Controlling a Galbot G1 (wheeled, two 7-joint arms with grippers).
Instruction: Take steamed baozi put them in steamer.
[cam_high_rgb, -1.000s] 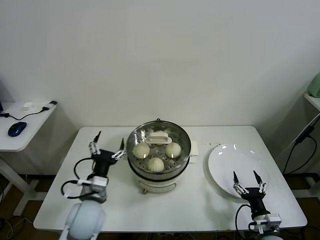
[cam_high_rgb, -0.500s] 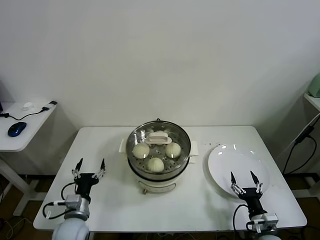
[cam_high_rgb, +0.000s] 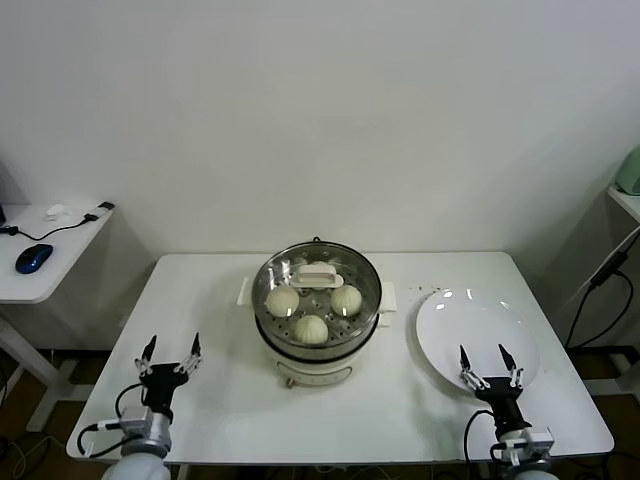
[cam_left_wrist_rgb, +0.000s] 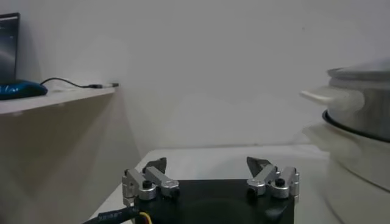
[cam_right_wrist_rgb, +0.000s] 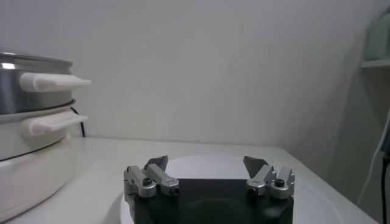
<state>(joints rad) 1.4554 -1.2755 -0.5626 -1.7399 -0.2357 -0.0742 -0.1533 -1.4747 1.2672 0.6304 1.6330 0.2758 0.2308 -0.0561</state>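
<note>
The steamer (cam_high_rgb: 317, 345) stands mid-table, a steel pot on a cream base. Three steamed baozi lie inside on the perforated tray: one on the left (cam_high_rgb: 283, 300), one on the right (cam_high_rgb: 346, 298), one at the front (cam_high_rgb: 312, 328). A glass lid with a white handle (cam_high_rgb: 317, 274) sits over them. Low at the table's front left, my left gripper (cam_high_rgb: 168, 352) (cam_left_wrist_rgb: 208, 164) is open and empty, well clear of the steamer (cam_left_wrist_rgb: 359, 122). My right gripper (cam_high_rgb: 485, 362) (cam_right_wrist_rgb: 205, 161) is also open and empty, at the near edge of the bare white plate (cam_high_rgb: 478, 320) (cam_right_wrist_rgb: 231, 164).
A side desk on the far left carries a blue mouse (cam_high_rgb: 33, 257) and a cable. A shelf with a pale green object (cam_high_rgb: 630, 170) and a hanging black cable (cam_high_rgb: 600, 285) are at the far right. The steamer's white side handle (cam_right_wrist_rgb: 52, 81) juts toward the right arm.
My left gripper has drawn back from beside the steamer's left side to the table's front left. The right gripper has shifted only slightly. Steamer and buns are unmoved.
</note>
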